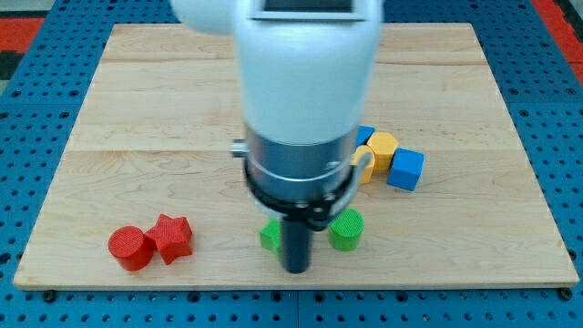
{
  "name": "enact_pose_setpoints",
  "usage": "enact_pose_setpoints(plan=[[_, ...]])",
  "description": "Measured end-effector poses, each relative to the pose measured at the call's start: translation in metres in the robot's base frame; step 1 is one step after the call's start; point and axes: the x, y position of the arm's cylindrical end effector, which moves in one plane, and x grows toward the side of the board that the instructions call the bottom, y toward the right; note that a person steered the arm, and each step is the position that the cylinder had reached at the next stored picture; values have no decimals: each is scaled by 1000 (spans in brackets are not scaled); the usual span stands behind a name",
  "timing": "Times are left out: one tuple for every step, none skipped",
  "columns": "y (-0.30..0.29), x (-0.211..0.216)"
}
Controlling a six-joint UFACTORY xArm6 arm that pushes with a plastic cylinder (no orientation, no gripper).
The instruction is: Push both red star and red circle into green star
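Note:
The red circle (pixel 130 247) and the red star (pixel 171 238) lie touching each other near the board's bottom left. A green block (pixel 270 236), partly hidden behind my rod, sits near the bottom centre; its shape cannot be made out, it may be the green star. A green circle (pixel 346 229) lies just to its right. My tip (pixel 296 269) rests on the board between the two green blocks, slightly below them, well to the right of the red blocks.
A blue cube (pixel 406 169), a yellow block (pixel 382 146), another blue block (pixel 364 135) and a pale yellow piece (pixel 363 164) cluster right of centre, partly hidden by the arm. The wooden board (pixel 137 109) lies on a blue perforated table.

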Motion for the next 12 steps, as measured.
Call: enact_pose_setpoints(plan=[[-15,-1],[-18,18],[-22,20],[-22,20],[-45,20],[-128,17],[-177,20],[-206,18],[-205,1],[-190,-15],[-172,-19],[-171,-10]])
